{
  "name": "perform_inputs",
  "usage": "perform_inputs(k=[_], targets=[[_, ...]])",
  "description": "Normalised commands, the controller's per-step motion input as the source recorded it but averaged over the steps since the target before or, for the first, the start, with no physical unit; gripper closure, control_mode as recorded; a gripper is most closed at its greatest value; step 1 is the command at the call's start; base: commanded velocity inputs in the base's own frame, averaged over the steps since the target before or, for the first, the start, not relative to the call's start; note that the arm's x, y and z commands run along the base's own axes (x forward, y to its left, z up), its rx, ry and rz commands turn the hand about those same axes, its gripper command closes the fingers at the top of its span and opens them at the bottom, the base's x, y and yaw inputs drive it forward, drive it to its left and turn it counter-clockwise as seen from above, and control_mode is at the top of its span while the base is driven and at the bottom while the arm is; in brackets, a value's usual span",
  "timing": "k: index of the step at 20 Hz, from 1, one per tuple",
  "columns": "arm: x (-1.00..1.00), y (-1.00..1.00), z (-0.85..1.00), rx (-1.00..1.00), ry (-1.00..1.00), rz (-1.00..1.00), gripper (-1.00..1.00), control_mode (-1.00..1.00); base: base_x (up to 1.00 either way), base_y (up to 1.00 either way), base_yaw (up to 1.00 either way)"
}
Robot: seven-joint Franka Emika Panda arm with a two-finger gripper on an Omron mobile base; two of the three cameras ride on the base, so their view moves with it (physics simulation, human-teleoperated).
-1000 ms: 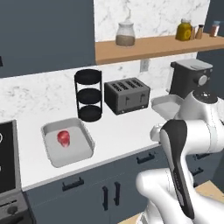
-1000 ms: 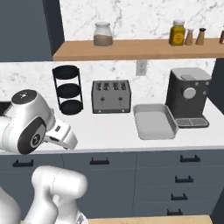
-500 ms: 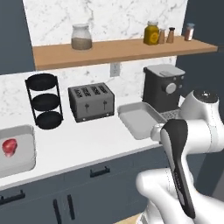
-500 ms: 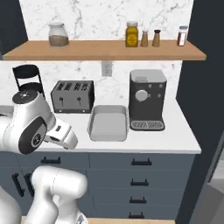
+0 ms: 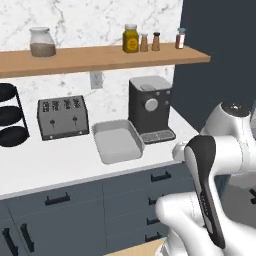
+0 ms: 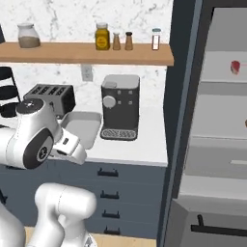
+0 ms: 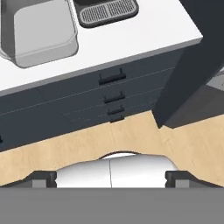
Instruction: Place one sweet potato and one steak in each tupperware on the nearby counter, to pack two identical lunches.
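Item: end effector (image 7: 111, 177). In the hand view its two dark finger tips (image 7: 41, 178) are standing far apart at the lower edge, wide, with nothing between them. It is hanging over wooden floor (image 7: 131, 140) and looking down the cabinet fronts.

Item: tupperware (image 7: 37, 30). One light-grey container is sitting on the white table (image 7: 144, 37), above and to the left of the end effector in the hand view, well apart from it. It is lying empty. In the left base view the same tupperware (image 5: 117, 141) is resting between the toaster (image 5: 62, 116) and the coffee machine (image 5: 150, 107), just beside the machine's drip tray. In the right base view the tupperware (image 6: 82, 128) is showing partly behind the arm's white elbow.

Item: steak (image 6: 235, 66). A small red piece is lying on an upper shelf of the open fridge (image 6: 217, 144) at the far right of the right base view, well apart from the table and the tupperware.

Item: drawers (image 7: 111, 94). Dark blue-grey fronts with black bar handles are running below the table, directly ahead of the end effector in the hand view.

Item: wall shelf (image 5: 100, 57). Wooden, above the table, carrying a glass jar (image 5: 42, 42), a yellow jar (image 5: 131, 38) and small shakers (image 5: 150, 42).

Item: black tiered stand (image 5: 10, 116). Standing at the left edge of the left base view, beside the toaster.
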Motion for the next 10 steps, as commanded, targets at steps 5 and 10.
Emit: perform_inputs(k=[5, 10], targets=[[0.0, 0.0, 0.0, 0.0, 0.0, 0.0, -1.0, 1.0, -0.81, -0.22, 0.02], [0.0, 0.0, 0.0, 0.0, 0.0, 0.0, -1.0, 1.0, 0.02, -0.69, 0.04]])
